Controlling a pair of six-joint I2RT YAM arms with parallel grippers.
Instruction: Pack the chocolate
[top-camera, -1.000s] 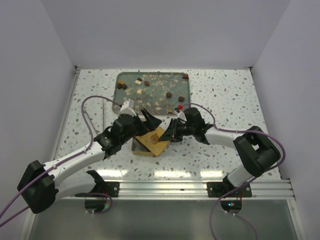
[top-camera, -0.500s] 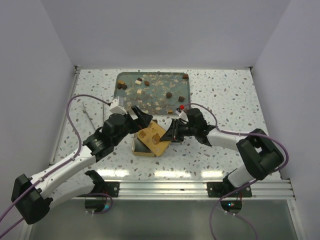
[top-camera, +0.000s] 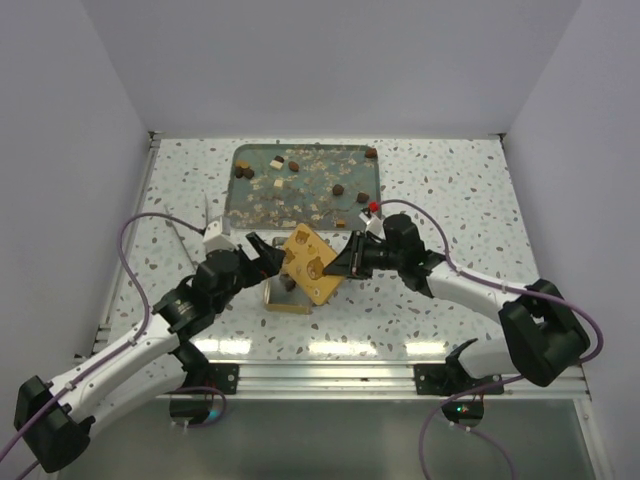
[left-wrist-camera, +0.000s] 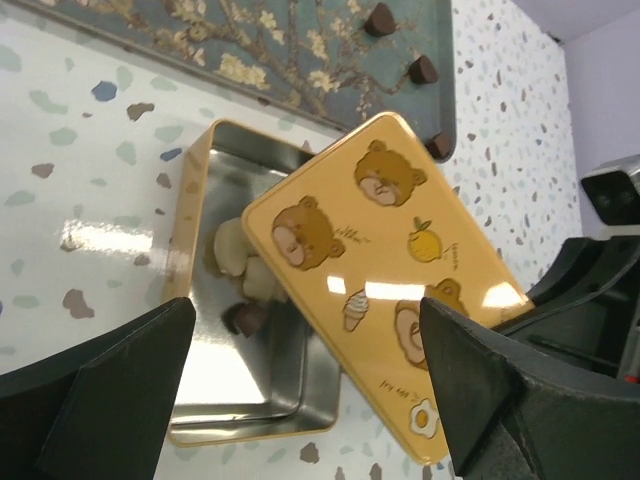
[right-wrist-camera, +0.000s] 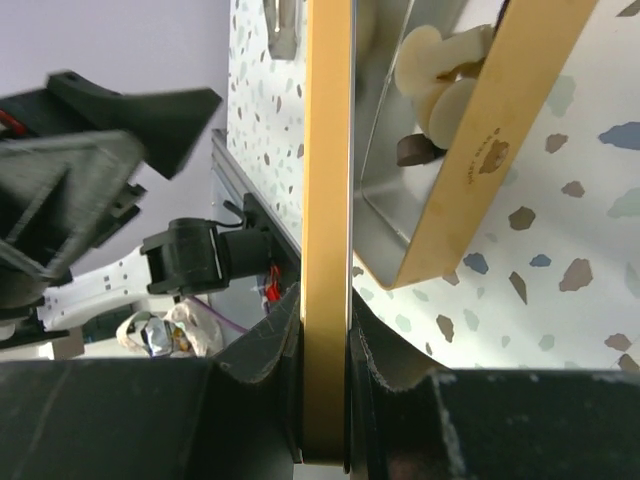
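**Landmark:** open gold tin (top-camera: 283, 298); all positions are given rel. to it.

**Chocolate** (top-camera: 338, 189): most pcs lie scattered on the blue-green blossom-print tray (top-camera: 236, 200) just beyond the tin's far side, dark and cream mixed among pale crumbs (top-camera: 318, 205). A few pcs (cream rounds plus one dark) already sit inside the tin, partly hidden under the lid.

**Lid** (top-camera: 310, 264): bear print, hangs tilted over the tin's right part. One edge is pinched in the narrow gap of the R gripper (top-camera: 345, 267), which reaches in from the tin's right.

**L gripper** (top-camera: 268, 254): at the tin's left, spread wide, holding nothing.

**Handling (est.):**
- Pcs look small, light, rigid and smooth-skinned, so likely slippery and apt to chip or smear under a hard squeeze.
- Rounds may roll or pop out of a pinch; squares offer flat opposite faces.
- Best hold is prob. a light pinch across the width from above, one fingertip each side, clear of neighbours and crumbs.
- Pcs against the tray rim, e.g. at the corner farthest from the tin, leave little finger room on the rim side. These prob. need fingers set along the rim.

**Surface/room:**
- Table (top-camera: 450, 190): white, speckled, glossy, w/ light glare on the tin's near side.
- Rail (top-camera: 400, 372): metal, nearer than the glare.
- Walls (top-camera: 330, 70): plain and pale, closing in to the left, right and far side of the tin.
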